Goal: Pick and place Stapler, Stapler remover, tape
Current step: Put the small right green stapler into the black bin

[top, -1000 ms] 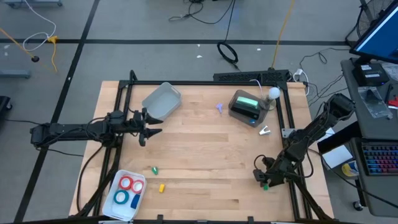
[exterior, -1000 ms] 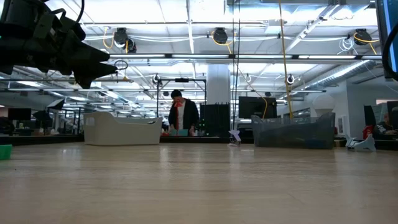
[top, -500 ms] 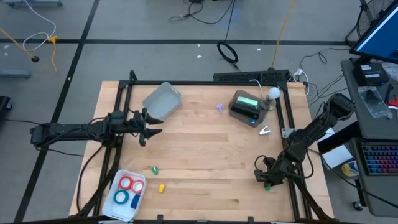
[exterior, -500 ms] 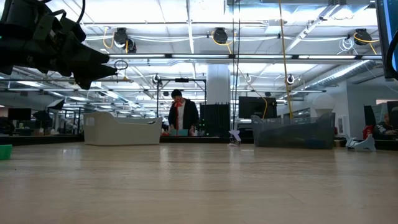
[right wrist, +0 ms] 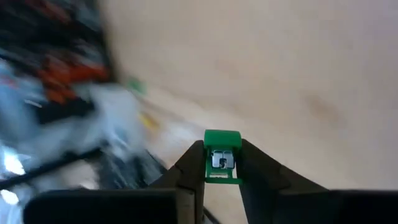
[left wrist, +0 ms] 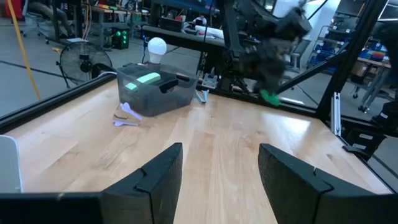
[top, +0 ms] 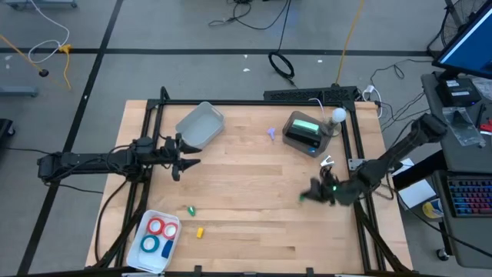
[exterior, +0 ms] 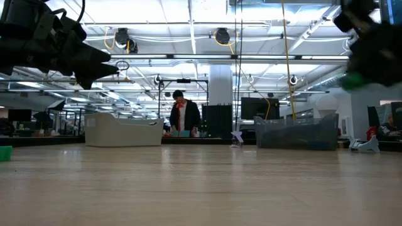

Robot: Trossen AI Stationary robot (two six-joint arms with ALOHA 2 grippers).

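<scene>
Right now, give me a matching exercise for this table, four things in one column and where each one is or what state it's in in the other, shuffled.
Things:
1. small green stapler
2. tape rolls
3. clear empty bin
4. left gripper

Places or states:
A. in the white tray at the table's near left corner
B. open, holding nothing, at the table's left edge
C. pinched in the right gripper
D. at the table's far left, tilted

Pairs: 1-C, 2-A, 3-D, 4-B
</scene>
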